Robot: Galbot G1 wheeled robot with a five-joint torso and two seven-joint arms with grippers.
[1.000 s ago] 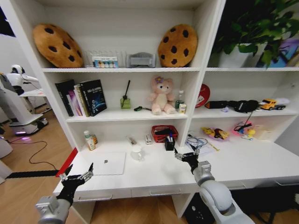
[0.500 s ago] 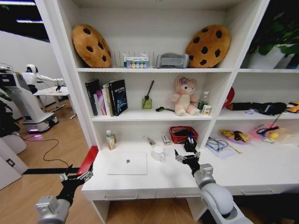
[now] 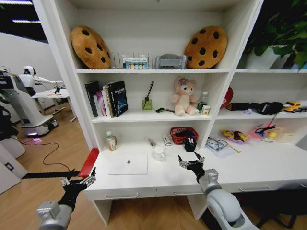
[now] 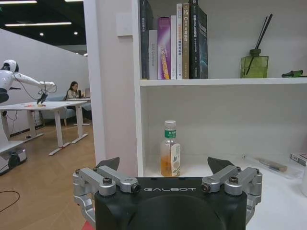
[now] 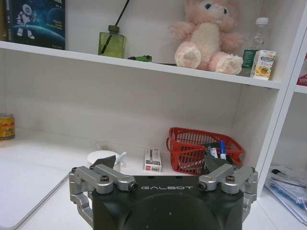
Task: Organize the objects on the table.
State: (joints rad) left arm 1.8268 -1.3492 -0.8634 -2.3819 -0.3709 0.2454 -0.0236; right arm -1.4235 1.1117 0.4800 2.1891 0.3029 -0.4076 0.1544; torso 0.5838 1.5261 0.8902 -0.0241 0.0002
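Nearest of all, the left gripper [image 3: 78, 182] hangs off the worktop's [image 3: 249, 165] left end, over the wooden floor, its fingers spread wide and empty. Further in, the right gripper [image 3: 191, 162] hovers well above the white surface itself, fingers likewise spread wide with nothing between them.

So the right arm is the nearer one to most of the loose things. Just ahead of its fingers and slightly to the robot's left stands a small white cup [image 3: 159, 153]; straight ahead, close against the back panel, sit a red basket [image 3: 183, 135] and a dark pen holder [image 3: 190, 145] with a blue pen sticking up. The silver laptop [image 3: 127, 164] lies flat and closed between the two grippers, its long side running along the worktop's front edge, nearer the left arm's side but still beyond that gripper's reach as it stands now. My judgement is that any pick from here falls to the right arm, reaching forward.

Farther back, a small orange-juice bottle [image 4: 170, 155] stands upright by the left upright of the shelving. A flat white box [image 5: 153, 159] lies beside the basket. What the basket holds is hard to make out through its mesh, and the tangle of cables and coloured items far to the right is too small to name.
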